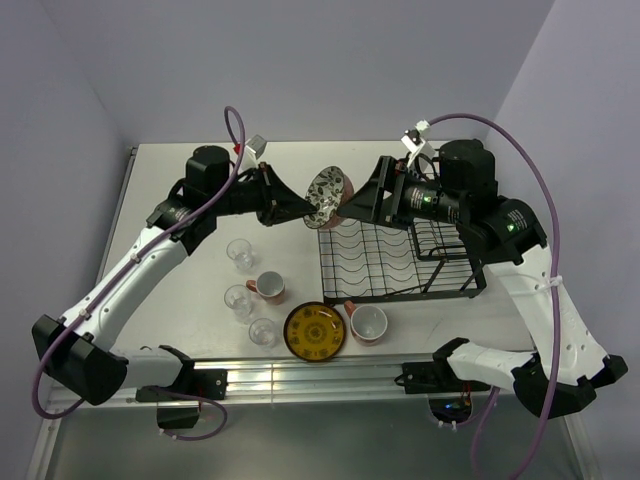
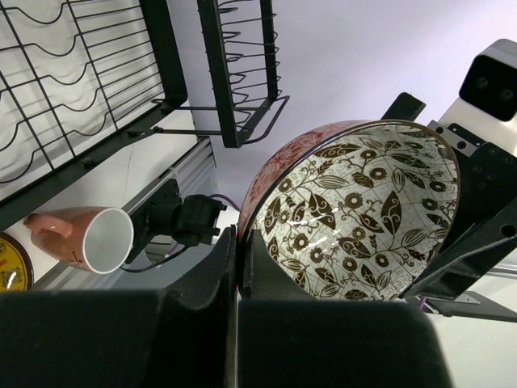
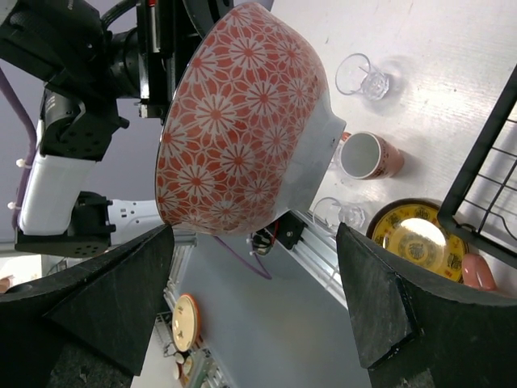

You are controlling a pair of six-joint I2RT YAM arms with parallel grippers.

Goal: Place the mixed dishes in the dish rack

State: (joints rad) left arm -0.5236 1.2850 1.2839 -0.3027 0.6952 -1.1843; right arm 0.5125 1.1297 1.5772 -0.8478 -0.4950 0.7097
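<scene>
My left gripper (image 1: 303, 208) is shut on the rim of the pink bowl (image 1: 328, 196), held on edge in the air beside the left end of the black dish rack (image 1: 400, 255). Its patterned inside faces the left wrist view (image 2: 355, 214); its pink flowered outside faces the right wrist view (image 3: 242, 121). My right gripper (image 1: 352, 207) is open, its fingers (image 3: 376, 303) spread wide just right of the bowl, not touching it. On the table lie two pink mugs (image 1: 268, 286) (image 1: 366, 322), three clear glasses (image 1: 240, 252) (image 1: 238, 299) (image 1: 263, 331) and the yellow plate (image 1: 315, 331).
The rack's taller basket section (image 1: 445, 240) stands at its right end under the right arm. The rack is empty. The table's front rail (image 1: 300, 375) runs just below the plate and mug.
</scene>
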